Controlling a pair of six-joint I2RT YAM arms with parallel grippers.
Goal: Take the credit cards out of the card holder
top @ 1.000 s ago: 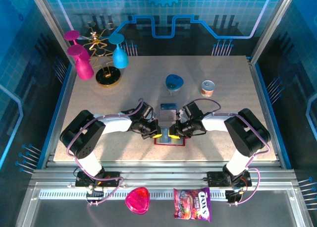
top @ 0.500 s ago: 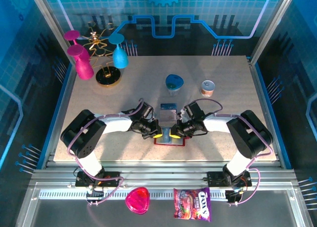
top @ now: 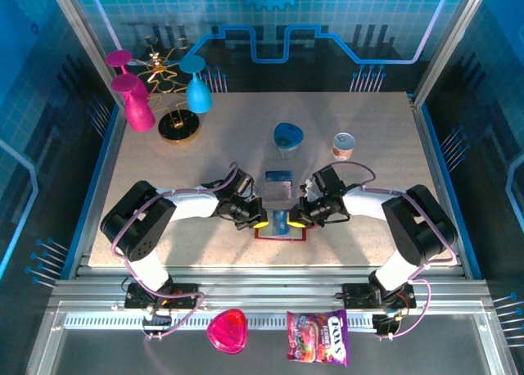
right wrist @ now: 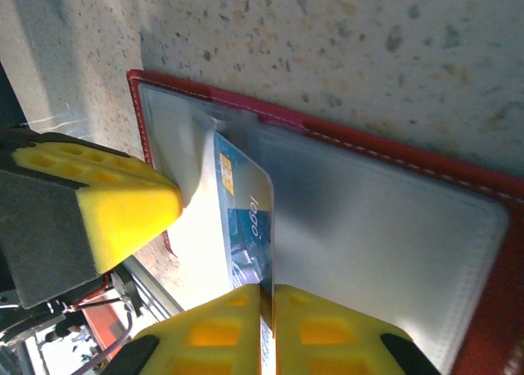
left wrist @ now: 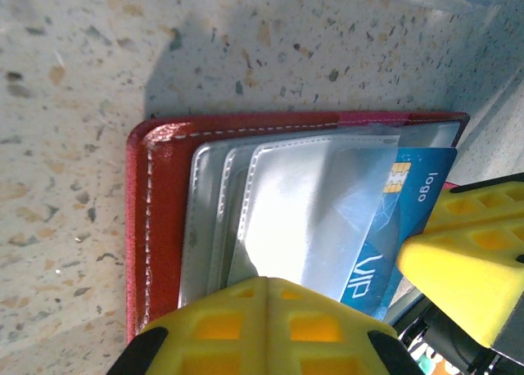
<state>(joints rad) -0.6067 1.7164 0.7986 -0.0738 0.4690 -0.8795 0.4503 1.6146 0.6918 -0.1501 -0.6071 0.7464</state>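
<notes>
**Right claw nips the blue card at the open holder**

The holder [left wrist: 160, 228] lies open and flat on the table [top: 368, 187], directly under both claws, which reach over it from either side with a gap between their tips.

The right claw [right wrist: 266, 300] is closed tight. Its two yellow fingers are pinched on the near edge of the blue card [right wrist: 244, 219], and the card's edge runs straight into the seam between them. From that grip the card reaches away across the holder's inner face. Its far end is tucked under a clear sleeve while the chip and part of the print are in the open, so it is partly out of its pocket.

The left claw [left wrist: 264, 297] is fully closed, finger against finger, with nothing seen between them. Its tips sit at the edge of the holder's clear pockets [left wrist: 303, 203], just beside the blue card. Whether they press down on the sleeves cannot be told. The holder's red stitched border runs off to that claw's left.

Just beyond both claws, on the far side of the holder, lies a clear tray [top: 279, 182], apart from the holder.
</notes>
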